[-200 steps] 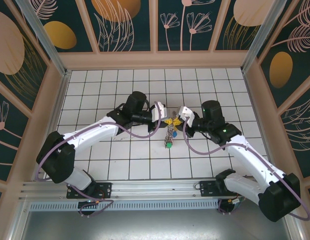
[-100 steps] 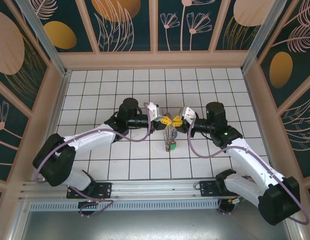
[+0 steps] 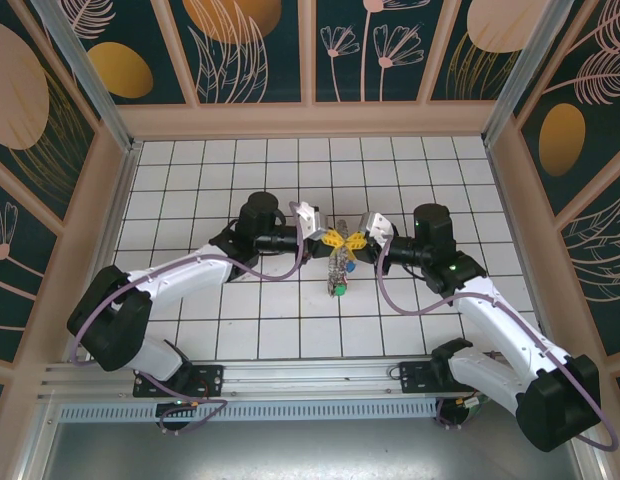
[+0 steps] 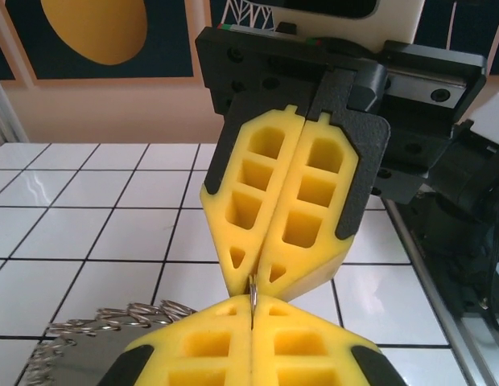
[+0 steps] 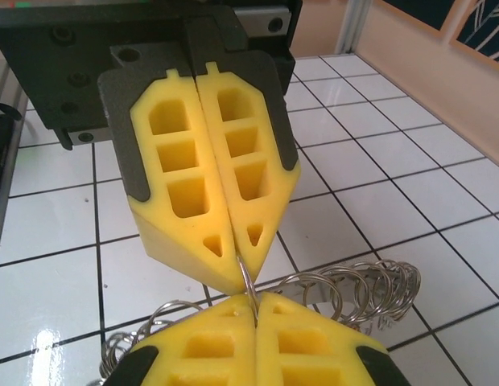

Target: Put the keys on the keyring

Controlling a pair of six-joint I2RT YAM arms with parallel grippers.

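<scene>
Bright, even light from overhead, only faint soft shadows under the arms (image 3: 190,270) on the white tiled floor (image 3: 190,170), pale sheen on glossy tiles in the wrist views (strongest at left), keyring (image 5: 245,277) glinting, nearest foreground slightly soft, far walls (image 4: 113,104) mildly blurred.

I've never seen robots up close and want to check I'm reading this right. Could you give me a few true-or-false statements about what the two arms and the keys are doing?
1. The left gripper and the right gripper are both shut. True.
2. The grippers sit at opposite edges of the table. False: they meet tip to tip over its middle.
3. A thin wire of the keyring is pinched in both pairs of yellow fingertips. True.
4. The keys lie against the far wall. False: they bunch just beneath where the grippers meet.
5. A green tag shows at the near end of the bunch. True.
</scene>
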